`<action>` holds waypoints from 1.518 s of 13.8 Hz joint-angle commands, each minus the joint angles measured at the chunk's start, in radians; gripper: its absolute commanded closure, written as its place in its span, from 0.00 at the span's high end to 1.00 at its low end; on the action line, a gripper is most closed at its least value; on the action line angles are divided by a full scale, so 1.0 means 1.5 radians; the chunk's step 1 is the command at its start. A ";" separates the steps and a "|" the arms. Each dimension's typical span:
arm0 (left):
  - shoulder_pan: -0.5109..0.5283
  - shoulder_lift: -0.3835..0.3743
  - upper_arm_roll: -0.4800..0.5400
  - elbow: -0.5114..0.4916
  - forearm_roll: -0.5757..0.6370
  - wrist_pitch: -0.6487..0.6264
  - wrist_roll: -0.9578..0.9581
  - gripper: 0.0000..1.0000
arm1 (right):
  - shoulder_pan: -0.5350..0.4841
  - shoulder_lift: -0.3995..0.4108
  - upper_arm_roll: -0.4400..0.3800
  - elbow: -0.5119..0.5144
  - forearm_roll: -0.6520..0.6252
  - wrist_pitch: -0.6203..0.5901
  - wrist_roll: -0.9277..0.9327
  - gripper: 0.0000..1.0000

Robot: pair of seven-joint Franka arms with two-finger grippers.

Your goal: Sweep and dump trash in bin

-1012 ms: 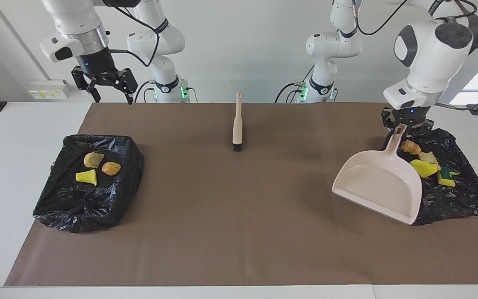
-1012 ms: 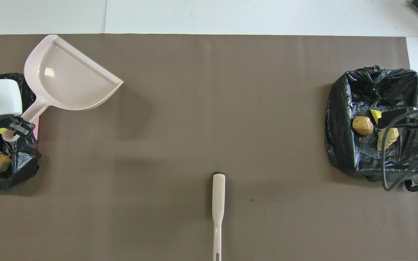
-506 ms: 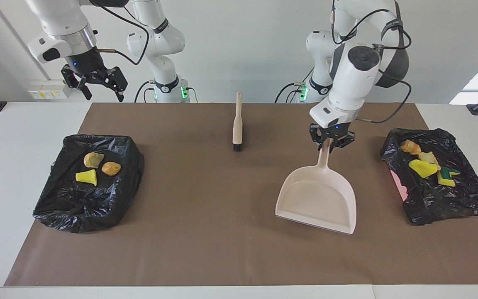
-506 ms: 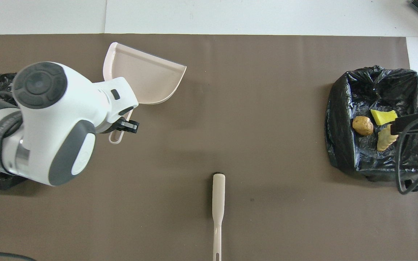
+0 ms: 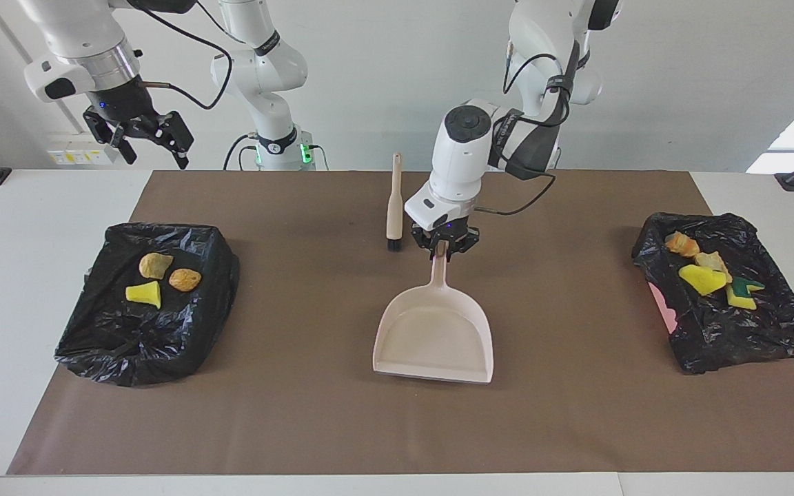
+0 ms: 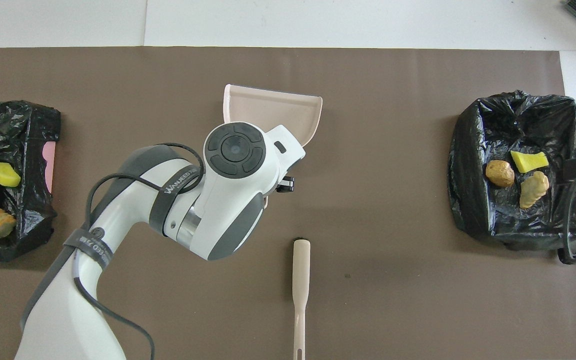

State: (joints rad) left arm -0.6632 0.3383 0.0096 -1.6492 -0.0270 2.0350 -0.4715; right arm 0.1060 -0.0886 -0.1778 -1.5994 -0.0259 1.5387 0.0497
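My left gripper [image 5: 443, 249] is shut on the handle of the beige dustpan [image 5: 435, 337], which is empty and sits low over the middle of the brown mat. In the overhead view my left arm hides most of the dustpan's handle and part of its pan. The trash lies in two black-bagged bins. The bin [image 5: 100, 344] at the right arm's end holds a yellow wedge [image 5: 143, 293] and two tan lumps [image 5: 155, 264]. The bin [image 5: 748, 331] at the left arm's end holds several pieces [image 5: 701, 278]. My right gripper [image 5: 152, 148] hangs open and empty, high over the table edge near its bin.
A beige brush [image 5: 393, 203] lies on the mat beside the dustpan's handle, nearer to the robots, bristles pointing away from them. In the overhead view the brush [image 6: 300, 280] lies free of the arm. Pink shows under the torn bag [image 5: 660, 303] of the left arm's bin.
My left arm has carried the dustpan from its bin to the middle of the mat and turned it straight. My right gripper has drifted toward its end of the table.
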 commanded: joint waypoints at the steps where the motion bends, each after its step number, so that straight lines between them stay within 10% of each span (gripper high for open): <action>1: -0.034 0.067 0.014 0.065 -0.011 0.022 -0.045 0.00 | -0.006 -0.006 0.004 -0.004 -0.007 0.019 -0.073 1.00; 7: -0.050 0.140 0.013 0.122 -0.018 0.034 -0.068 0.00 | -0.004 -0.008 0.006 -0.012 -0.006 0.018 -0.080 1.00; 8: -0.050 0.139 0.014 0.122 -0.026 0.032 -0.068 0.14 | -0.004 -0.008 0.006 -0.011 -0.005 0.017 -0.078 1.00; 10: -0.050 0.138 0.014 0.121 -0.026 0.034 -0.068 0.82 | -0.005 -0.008 0.005 -0.001 0.004 0.002 -0.078 1.00; 11: -0.050 0.137 0.014 0.120 -0.022 0.034 -0.066 1.00 | -0.005 -0.009 0.004 0.002 0.007 -0.003 -0.079 1.00; 21: 0.107 -0.115 0.024 -0.075 0.000 -0.015 0.108 1.00 | 0.008 -0.039 0.019 0.000 0.009 -0.044 -0.037 1.00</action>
State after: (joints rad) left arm -0.5679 0.2606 0.0556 -1.6782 -0.0406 2.0336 -0.3973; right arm 0.1142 -0.1246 -0.1536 -1.5787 -0.0227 1.4882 -0.0278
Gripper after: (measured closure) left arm 0.000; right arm 0.000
